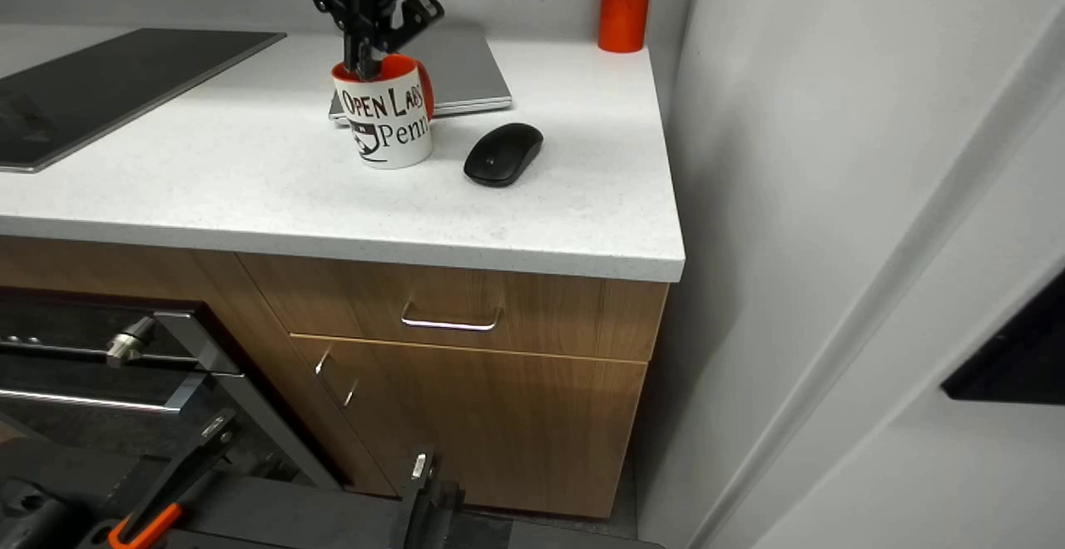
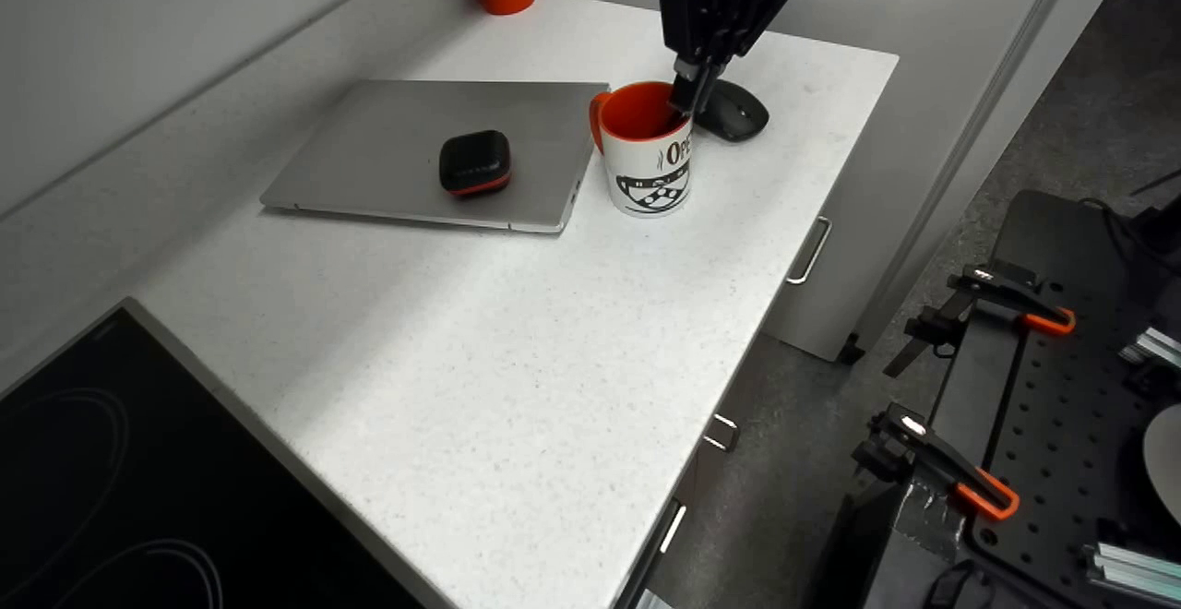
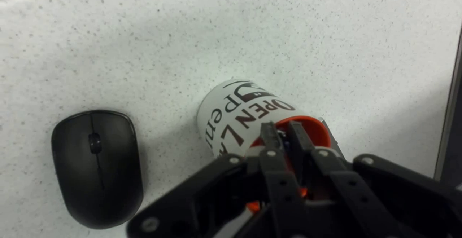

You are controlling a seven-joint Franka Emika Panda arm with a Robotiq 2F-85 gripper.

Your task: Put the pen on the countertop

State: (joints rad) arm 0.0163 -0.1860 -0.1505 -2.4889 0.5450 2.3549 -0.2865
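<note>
One claw (image 3: 283, 131) (grip unclear) at one mug (image 1: 387, 126) beside one mouse (image 1: 504, 155), one countertop (image 1: 250, 175) beneath

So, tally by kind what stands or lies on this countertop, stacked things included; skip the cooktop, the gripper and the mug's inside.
Mug: 1
Computer mouse: 1
Closed laptop: 1
Small black case, on the laptop: 1
Red canister: 1
Total on the countertop: 5
</note>
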